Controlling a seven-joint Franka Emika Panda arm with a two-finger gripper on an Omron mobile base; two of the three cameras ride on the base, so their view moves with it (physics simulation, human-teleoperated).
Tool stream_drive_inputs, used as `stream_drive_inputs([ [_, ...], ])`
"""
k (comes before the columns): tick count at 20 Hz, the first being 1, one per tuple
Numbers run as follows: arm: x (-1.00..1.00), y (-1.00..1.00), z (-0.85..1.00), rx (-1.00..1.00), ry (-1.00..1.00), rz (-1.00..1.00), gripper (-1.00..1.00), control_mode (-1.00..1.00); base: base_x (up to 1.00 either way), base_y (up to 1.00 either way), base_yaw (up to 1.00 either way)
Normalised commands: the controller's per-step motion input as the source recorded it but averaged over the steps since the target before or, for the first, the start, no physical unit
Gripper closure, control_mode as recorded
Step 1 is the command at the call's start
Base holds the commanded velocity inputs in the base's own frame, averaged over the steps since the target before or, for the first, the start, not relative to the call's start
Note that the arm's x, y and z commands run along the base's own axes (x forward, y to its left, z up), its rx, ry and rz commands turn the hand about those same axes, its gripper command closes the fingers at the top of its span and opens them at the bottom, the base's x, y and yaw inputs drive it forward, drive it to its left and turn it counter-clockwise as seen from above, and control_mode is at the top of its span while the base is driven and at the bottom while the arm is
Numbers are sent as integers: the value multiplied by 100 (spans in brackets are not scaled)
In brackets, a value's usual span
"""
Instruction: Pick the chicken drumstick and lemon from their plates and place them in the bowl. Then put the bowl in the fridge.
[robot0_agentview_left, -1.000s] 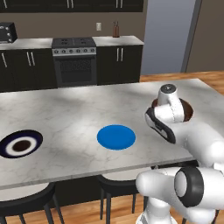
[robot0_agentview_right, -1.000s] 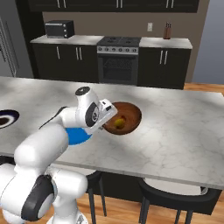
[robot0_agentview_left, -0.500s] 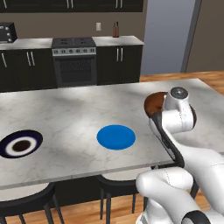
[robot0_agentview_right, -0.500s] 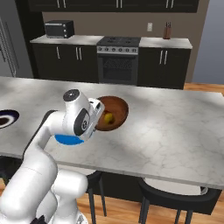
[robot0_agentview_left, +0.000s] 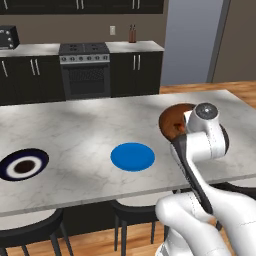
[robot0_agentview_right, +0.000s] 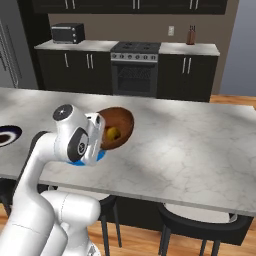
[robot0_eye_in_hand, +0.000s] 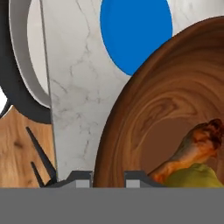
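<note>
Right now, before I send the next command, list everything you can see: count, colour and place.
bowl: one, brown wood, in the air above the island, gripped at its rim
chicken drumstick: one, reddish-brown, inside the bowl
lemon: one, yellow, inside the bowl
blue plate: one, bright blue, bare, mid-island
navy plate: one, navy with white ring around a dark centre, island's left end
stove: one, grey, back wall
microwave: one, dark, back counter
stools: black, under the island
gripper: one, jaws astride the bowl's rim
</note>
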Motion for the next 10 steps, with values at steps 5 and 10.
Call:
stream_drive_inputs([
  [5,-33,1,29,-1,23,16,100,-100,0,0,0],
  [10,-36,0,13,7,19,15,100,-100,0,0,0],
])
